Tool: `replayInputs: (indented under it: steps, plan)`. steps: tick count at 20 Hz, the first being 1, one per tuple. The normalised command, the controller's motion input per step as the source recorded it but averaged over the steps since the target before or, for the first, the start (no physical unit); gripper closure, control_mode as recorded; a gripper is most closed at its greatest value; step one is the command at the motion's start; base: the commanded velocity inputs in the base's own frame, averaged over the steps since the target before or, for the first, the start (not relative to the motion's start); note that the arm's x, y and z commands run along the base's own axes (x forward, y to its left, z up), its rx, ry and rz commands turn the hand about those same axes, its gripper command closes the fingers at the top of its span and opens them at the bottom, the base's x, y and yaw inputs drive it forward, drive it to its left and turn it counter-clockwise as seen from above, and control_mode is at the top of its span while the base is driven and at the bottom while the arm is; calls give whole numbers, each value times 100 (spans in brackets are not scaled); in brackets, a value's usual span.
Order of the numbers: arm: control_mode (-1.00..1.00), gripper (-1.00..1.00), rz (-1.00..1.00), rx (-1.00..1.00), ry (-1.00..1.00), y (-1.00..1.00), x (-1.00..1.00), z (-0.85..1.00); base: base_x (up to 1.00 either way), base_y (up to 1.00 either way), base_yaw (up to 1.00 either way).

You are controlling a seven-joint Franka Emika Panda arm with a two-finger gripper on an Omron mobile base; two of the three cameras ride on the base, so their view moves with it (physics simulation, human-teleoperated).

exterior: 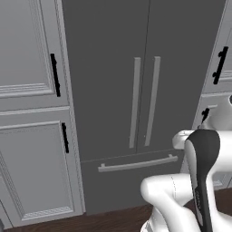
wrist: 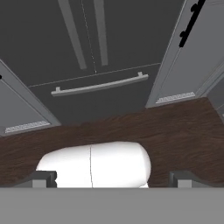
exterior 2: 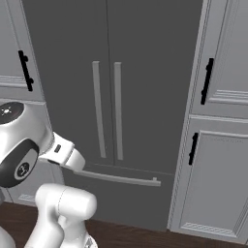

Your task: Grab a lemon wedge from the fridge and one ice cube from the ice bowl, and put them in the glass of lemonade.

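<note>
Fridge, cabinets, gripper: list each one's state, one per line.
fridge: both upper doors shut, bottom drawer shut.
left cabinets: doors shut.
right cabinets: doors shut.
gripper: open, holding nothing, pointing down at the dark wood floor in front of the fridge.

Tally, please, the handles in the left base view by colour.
Pale grey bar handles on the fridge: 3 (two vertical, one horizontal)
Black cabinet handles: 4 ()
Total: 7
</note>
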Motion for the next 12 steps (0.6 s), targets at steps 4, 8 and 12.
replayInputs:
  steps: [4,8,12]
  plan:
    - [100,-100,0,0,0,0,0,0,-3,0,0]
    - [-100,-100,0,0,0,0,0,0,0,0,0]
    - [-100,-100,0,0,0,0,0,0,0,0,0]
